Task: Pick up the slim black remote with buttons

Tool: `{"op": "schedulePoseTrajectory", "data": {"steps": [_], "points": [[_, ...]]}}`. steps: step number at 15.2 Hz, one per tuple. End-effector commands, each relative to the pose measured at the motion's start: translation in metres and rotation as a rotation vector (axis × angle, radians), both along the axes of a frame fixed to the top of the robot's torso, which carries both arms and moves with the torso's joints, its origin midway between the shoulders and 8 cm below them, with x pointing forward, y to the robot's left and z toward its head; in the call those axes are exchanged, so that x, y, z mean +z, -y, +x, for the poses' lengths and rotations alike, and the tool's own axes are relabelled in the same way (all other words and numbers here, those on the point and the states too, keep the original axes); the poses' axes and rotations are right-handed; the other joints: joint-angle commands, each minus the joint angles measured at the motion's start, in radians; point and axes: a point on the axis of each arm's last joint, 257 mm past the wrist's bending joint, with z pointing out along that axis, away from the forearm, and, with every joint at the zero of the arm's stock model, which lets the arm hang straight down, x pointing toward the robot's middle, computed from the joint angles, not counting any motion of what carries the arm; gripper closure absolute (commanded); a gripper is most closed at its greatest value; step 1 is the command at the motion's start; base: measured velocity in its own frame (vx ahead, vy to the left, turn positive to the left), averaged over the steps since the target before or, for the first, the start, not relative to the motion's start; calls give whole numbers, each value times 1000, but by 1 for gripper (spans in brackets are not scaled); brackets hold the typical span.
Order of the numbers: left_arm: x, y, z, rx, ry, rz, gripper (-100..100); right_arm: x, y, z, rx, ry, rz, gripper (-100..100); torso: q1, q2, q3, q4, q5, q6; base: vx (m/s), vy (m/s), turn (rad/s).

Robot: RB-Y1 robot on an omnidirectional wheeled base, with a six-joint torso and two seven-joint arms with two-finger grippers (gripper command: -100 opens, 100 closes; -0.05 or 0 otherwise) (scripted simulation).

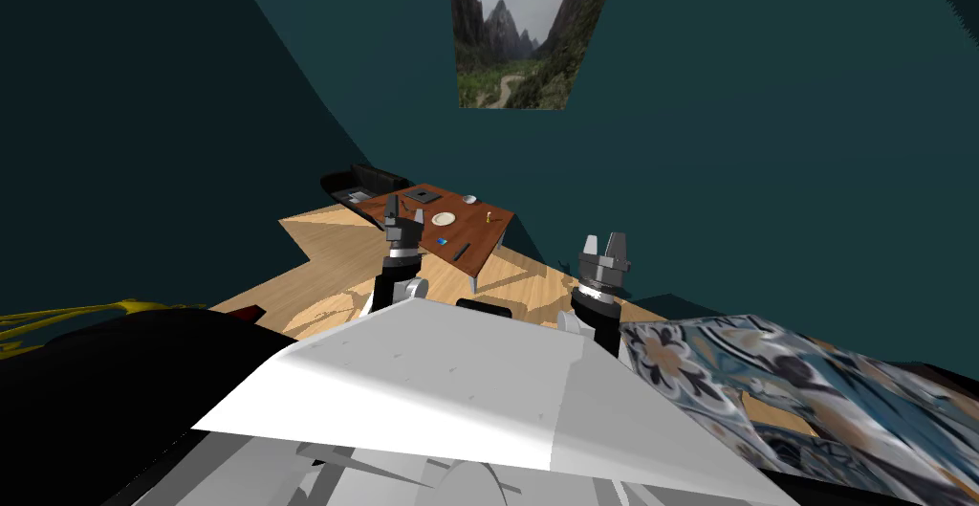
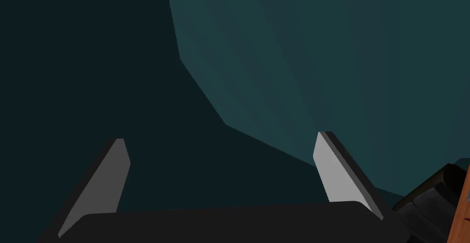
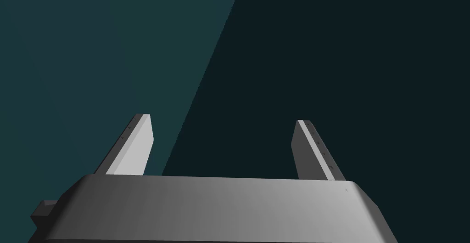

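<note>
You had the remote (image 1: 462,251) lying near the table's (image 1: 486,232) front edge, short of the plate (image 1: 443,218), pointing roughly away. Both grippers gaped empty well short of the table, with the left gripper (image 1: 395,202) nearer than the right gripper (image 1: 604,241).

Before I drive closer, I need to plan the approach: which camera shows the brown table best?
The head view: the brown table shows whole ahead, with small things on it. The left wrist view catches a thin strip of its edge; the right wrist view faces a teal wall.
</note>
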Motion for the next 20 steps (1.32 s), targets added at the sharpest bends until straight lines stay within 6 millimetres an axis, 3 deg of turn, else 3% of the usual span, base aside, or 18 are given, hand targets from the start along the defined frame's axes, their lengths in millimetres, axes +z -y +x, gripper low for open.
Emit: {"op": "schedulePoseTrajectory", "data": {"steps": [1, 5, 7, 10, 11, 12, 13, 14, 15, 16, 17, 20], "points": [[-6, 2, 5, -20, -28, 27, -100, 0, 0, 0, 0, 0, 0, 0, 0, 0, 0, 0, 0, 0, -1, -18, -6], [-21, 1, 14, -46, -88, 60, -100, 0, 0, 0, 0, 0, 0, 0, -4, 0, 0, 0, -1, 0, -8, -62, -4], [-45, -6, 26, -64, -173, 76, -100, 0, 0, 0, 0, 0, 0, 0, -6, 1, 0, 0, -1, 0, -11, -107, -9], [-59, -12, 32, -71, -224, 85, -100, 0, 0, 0, 0, 0, 0, 0, -8, 0, 0, 0, -2, 0, 8, -115, -5], [-75, -19, 38, -74, -278, 86, -100, 0, 0, 0, 0, 0, 0, 0, -8, -1, 0, 0, -2, 0, -1, -109, -12], [-76, -19, 38, -74, -279, 86, -100, 0, 0, 0, 0, 0, 0, 0, -8, 0, 0, 0, -2, 0, 0, -105, -9], [-93, -29, 43, -74, -338, 84, -100, 0, 0, 0, 0, 0, 0, 0, -8, 0, 0, 0, -2, 0, 0, -109, -13], [-94, -29, 43, -74, -339, 83, -100, 0, 0, 0, 0, 0, 0, 0, -8, 0, 0, 0, -2, 0, 11, -105, -6], [-112, -39, 48, -70, -398, 78, -100, 0, 0, 0, 0, 0, 0, 0, -8, -1, 0, 0, -2, 0, 29, -120, -15], [-113, -40, 48, -70, -402, 77, -100, 0, 0, 0, 0, 0, 0, 0, -8, -1, -1, 0, -2, 0, 35, -120, -9], [-131, -52, 51, -63, -457, 69, -100, 0, 0, 0, 0, 0, 0, 0, -8, -2, -1, 0, -2, 0, 45, -125, -14], [-154, -66, 54, -52, -532, 54, -100, 0, 0, 0, 0, 0, 0, 0, -9, -3, -2, -1, -2, 0, 37, -121, -12]]}}
